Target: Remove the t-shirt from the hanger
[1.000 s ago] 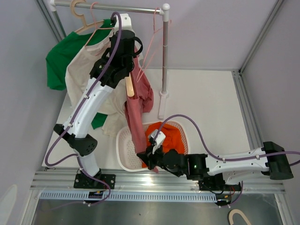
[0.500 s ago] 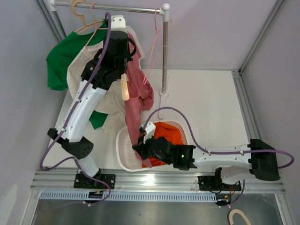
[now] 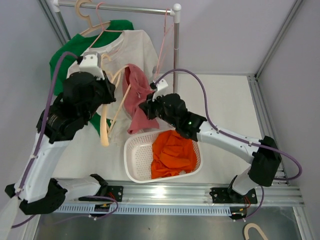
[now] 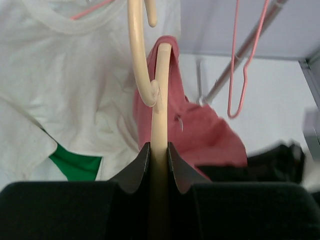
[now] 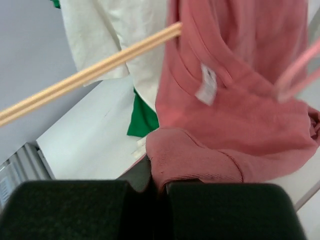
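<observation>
A dusty-red t-shirt [image 3: 136, 102] hangs between the two arms above the counter [image 3: 220, 105], just far of a white basket [image 3: 131, 155]. Its top is draped over the far tip of a cream hanger [image 4: 160, 100], while a bunched fold lower down sits in the right tool [image 5: 159, 182]. The cloth is soft, matte knit with a stitched hem and a small white label at the neck (clearest from the right wrist). The hanger is smooth, glossy plastic with a curved hook, and the basket is slotted plastic holding a crumpled orange garment [image 3: 172, 152]. The left tool [image 4: 159, 152] has its jaws drawn in narrow, pinching the hanger's arm between them. The right tool is fully closed on the t-shirt's fold. On the far rail [image 3: 135, 8] hang a cream shirt [image 3: 140, 47] and a green shirt [image 3: 67, 55].
</observation>
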Available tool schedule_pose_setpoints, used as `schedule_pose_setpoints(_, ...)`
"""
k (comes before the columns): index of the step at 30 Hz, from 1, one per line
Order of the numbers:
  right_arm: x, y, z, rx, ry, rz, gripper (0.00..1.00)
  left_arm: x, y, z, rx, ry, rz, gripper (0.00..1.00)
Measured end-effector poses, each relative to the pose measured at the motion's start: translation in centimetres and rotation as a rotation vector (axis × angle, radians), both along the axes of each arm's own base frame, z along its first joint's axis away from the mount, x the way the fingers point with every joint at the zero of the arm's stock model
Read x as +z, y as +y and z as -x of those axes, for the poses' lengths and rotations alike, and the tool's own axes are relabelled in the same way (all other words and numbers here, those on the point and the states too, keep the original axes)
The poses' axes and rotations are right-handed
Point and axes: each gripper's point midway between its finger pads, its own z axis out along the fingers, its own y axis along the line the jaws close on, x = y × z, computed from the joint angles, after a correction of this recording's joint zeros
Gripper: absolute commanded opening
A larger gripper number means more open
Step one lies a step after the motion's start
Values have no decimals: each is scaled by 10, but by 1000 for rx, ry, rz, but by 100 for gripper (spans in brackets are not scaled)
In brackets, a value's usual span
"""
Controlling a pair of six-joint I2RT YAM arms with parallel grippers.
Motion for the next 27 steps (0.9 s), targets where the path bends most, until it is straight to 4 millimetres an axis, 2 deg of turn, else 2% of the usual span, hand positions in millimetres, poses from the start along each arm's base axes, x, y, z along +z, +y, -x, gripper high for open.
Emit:
schedule_pose_setpoints(2, -4, 5, -13, -1, 2, 15, 0, -6, 3, 18, -44, 16, 11, 1)
schedule_pose_setpoints(9, -36, 27, -41, 17, 49, 77, 0, -7, 10, 76, -189, 66, 66, 1)
schedule_pose_setpoints(13, -48, 27, -43, 26, 71, 108, 0, -9, 27, 102, -196, 65, 69, 1)
schedule_pose_setpoints(16, -44, 27, -43, 28, 72, 110, 0, -5, 39, 111, -174, 43, 73, 1)
schedule_pose_setpoints(20, -32, 22, -34, 35, 71, 116, 0, -7, 49, 99, -93, 24, 45, 1)
schedule_pose_setpoints(23, -11, 14, -15, 57, 64, 129, 0, -10, 45, 76, -39, 33, 11, 1)
schedule_pose_setpoints(24, 3, 14, -8, 71, 50, 127, 0, -10, 41, 67, -32, 34, 7, 1)
schedule_pose_setpoints(27, 63, 15, 17, 116, -32, 86, 0, -12, 26, 42, -27, 38, -4, 1)
